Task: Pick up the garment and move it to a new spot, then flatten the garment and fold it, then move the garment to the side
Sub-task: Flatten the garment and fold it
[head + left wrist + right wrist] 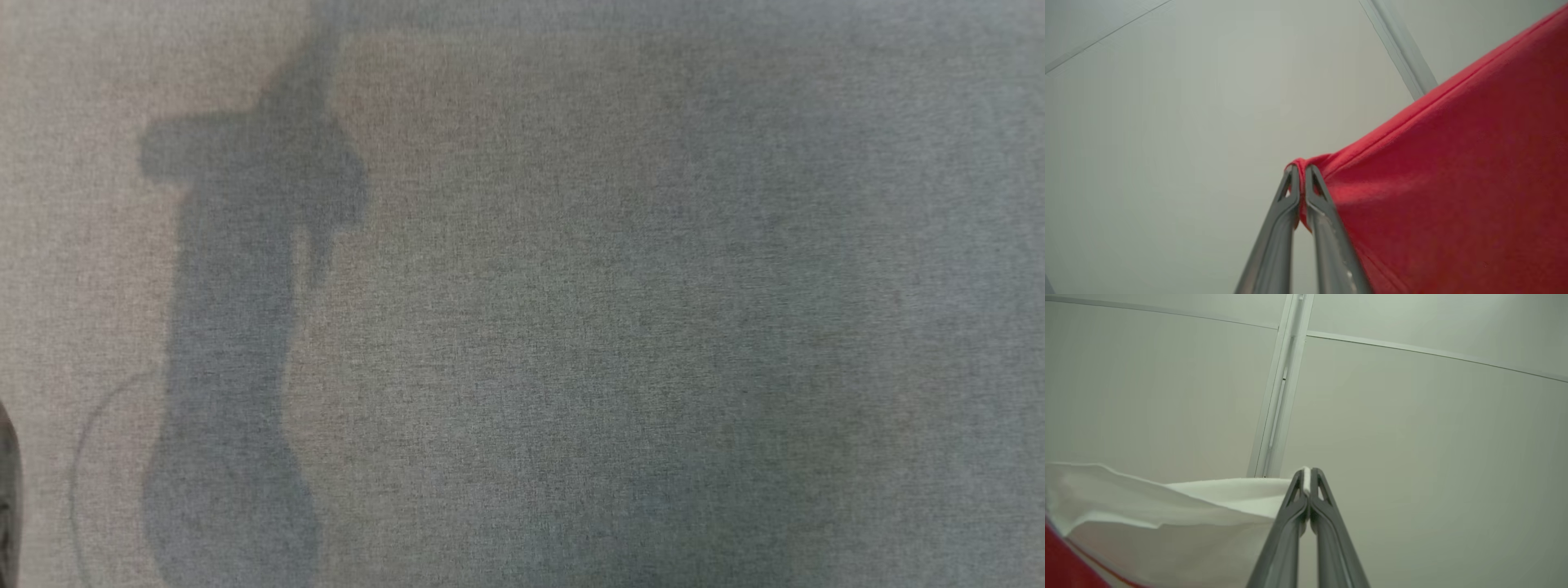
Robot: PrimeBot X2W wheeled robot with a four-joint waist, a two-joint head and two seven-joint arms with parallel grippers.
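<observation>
The garment is red and white. In the left wrist view its red part [1453,196] hangs taut to the right, and my left gripper [1299,171] is shut on a bunched red corner. In the right wrist view a white part of the garment [1180,514] stretches to the left with a red patch [1065,567] at the lower left corner, and my right gripper [1307,473] is shut on its white edge. Both grippers point up toward pale wall panels. In the head view a dark arm-shaped shadow [237,343] lies on the grey cloth surface [612,327].
Pale wall panels with a vertical seam strip [1278,404] stand behind the raised grippers. The same kind of strip [1404,53] crosses the left wrist view. A dark object edge [6,498] shows at the lower left of the head view.
</observation>
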